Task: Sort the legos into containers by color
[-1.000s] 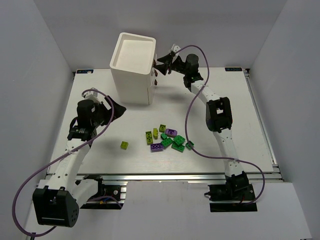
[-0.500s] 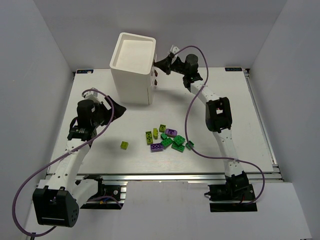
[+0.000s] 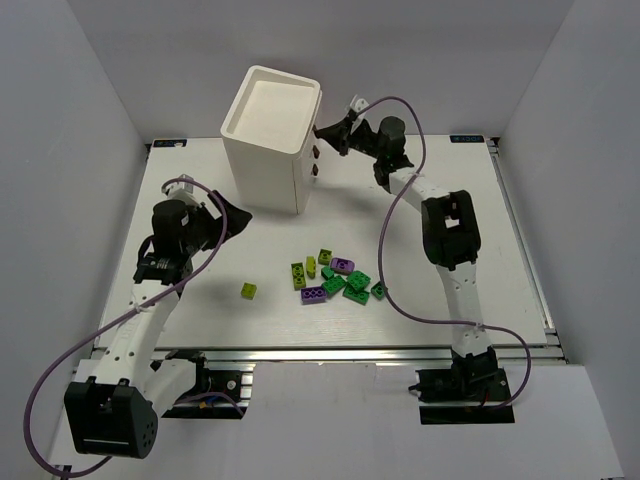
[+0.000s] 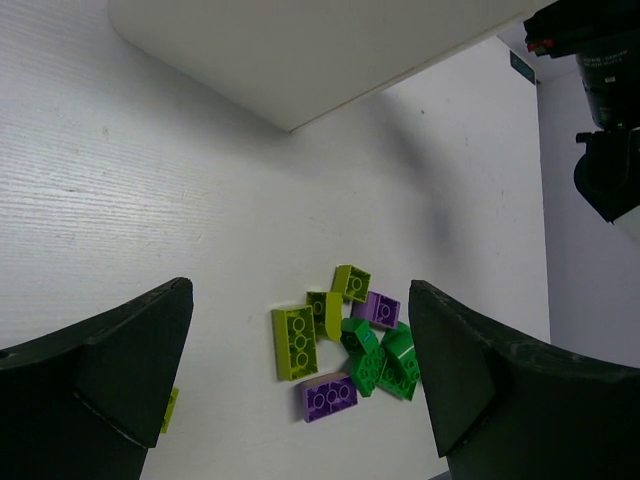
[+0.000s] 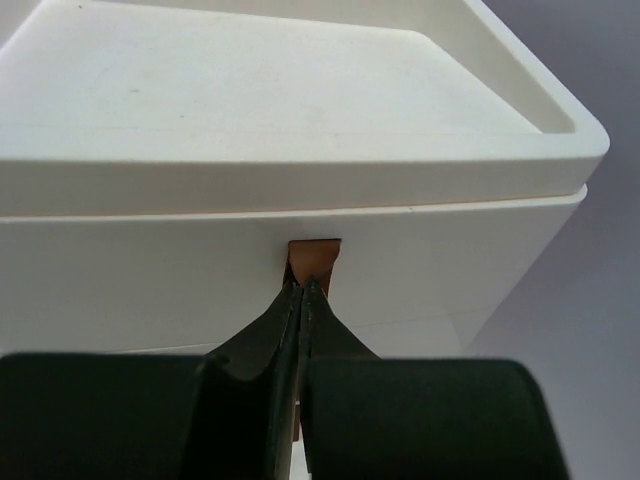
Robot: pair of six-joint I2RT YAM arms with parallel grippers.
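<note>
The right gripper (image 5: pixel 303 288) was seen pressed together at the upper middle of the top view. In the right wrist view its fingertips met on the lower edge of the top knob (image 5: pixel 315 255), the small brown tab on the front of the uppermost drawer. A second before, those jaws had been held apart just short of the knob, so the closing had only just been completed. A pinch on the knob was judged likely, though how much of it lay between the pads could not be made out.

A second change was noted in the cabinet (image 3: pixel 262 165). Its top face was shifted towards the right of the frame compared with the earlier pictures, as if the whole box had been tipped or dragged along with the arm. No gap at the top drawer was visible, and the two lower knobs (image 3: pixel 316 154) were seen flush with the front. The drawer was therefore judged not yet opened. A steadier or straighter pull was thought to be needed, since a light cabinet could be toppled.

The left gripper (image 3: pixel 240 215) was held wide apart and empty at the left of the frame, above the table (image 3: pixel 470 200). The legos (image 3: pixel 335 278) were left unsorted in a loose cluster at the lower centre. One yellow-green brick (image 3: pixel 247 291) lay apart to its left. Sorting was judged not yet begun.
</note>
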